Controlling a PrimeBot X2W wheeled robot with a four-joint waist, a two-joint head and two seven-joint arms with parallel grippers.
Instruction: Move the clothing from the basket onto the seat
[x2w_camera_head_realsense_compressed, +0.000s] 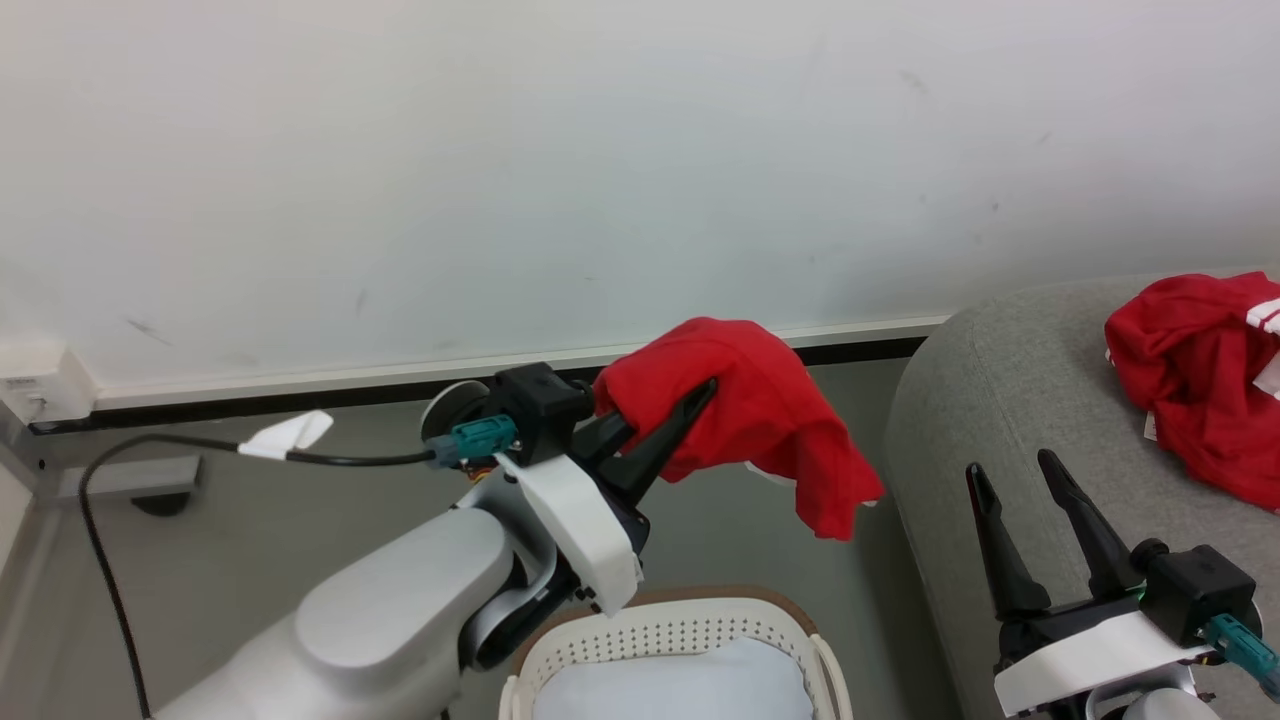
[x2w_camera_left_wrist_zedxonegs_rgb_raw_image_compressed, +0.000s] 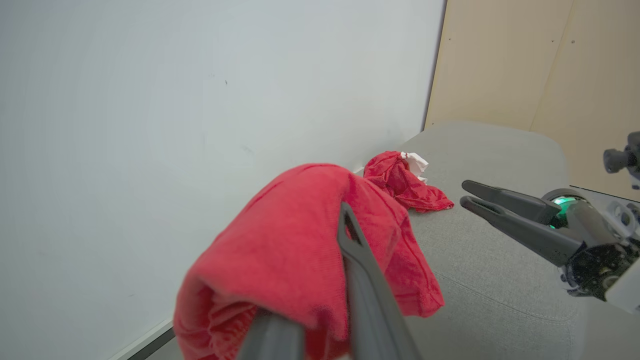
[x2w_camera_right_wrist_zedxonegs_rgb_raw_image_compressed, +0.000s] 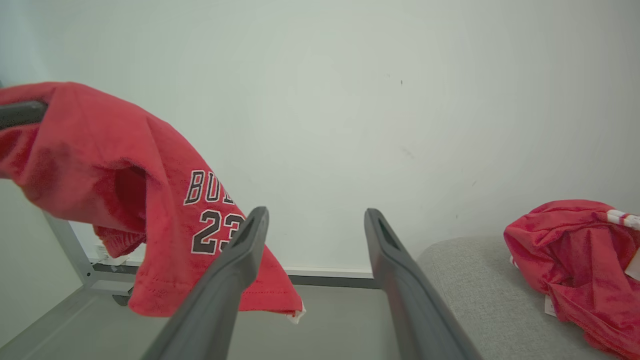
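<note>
My left gripper (x2w_camera_head_realsense_compressed: 690, 405) is shut on a red garment (x2w_camera_head_realsense_compressed: 760, 420), holding it in the air above the floor between the basket (x2w_camera_head_realsense_compressed: 670, 630) and the grey seat (x2w_camera_head_realsense_compressed: 960, 400). This garment (x2w_camera_right_wrist_zedxonegs_rgb_raw_image_compressed: 150, 200) carries dark lettering and the number 23. It drapes over my left fingers (x2w_camera_left_wrist_zedxonegs_rgb_raw_image_compressed: 360, 270). A second red garment with white striped trim (x2w_camera_head_realsense_compressed: 1200, 370) lies crumpled on the seat (x2w_camera_left_wrist_zedxonegs_rgb_raw_image_compressed: 500, 250) by the wall. My right gripper (x2w_camera_head_realsense_compressed: 1020, 490) stands open by the seat's left side, its fingers (x2w_camera_right_wrist_zedxonegs_rgb_raw_image_compressed: 400, 280) with nothing between them.
A pale blue-white cloth (x2w_camera_head_realsense_compressed: 670, 685) lies inside the basket. A white wall (x2w_camera_head_realsense_compressed: 600, 180) with a dark skirting runs behind. A black cable (x2w_camera_head_realsense_compressed: 200, 450) leads from my left wrist toward a grey frame leg at the left. A beige panel (x2w_camera_left_wrist_zedxonegs_rgb_raw_image_compressed: 540, 60) stands beyond the seat.
</note>
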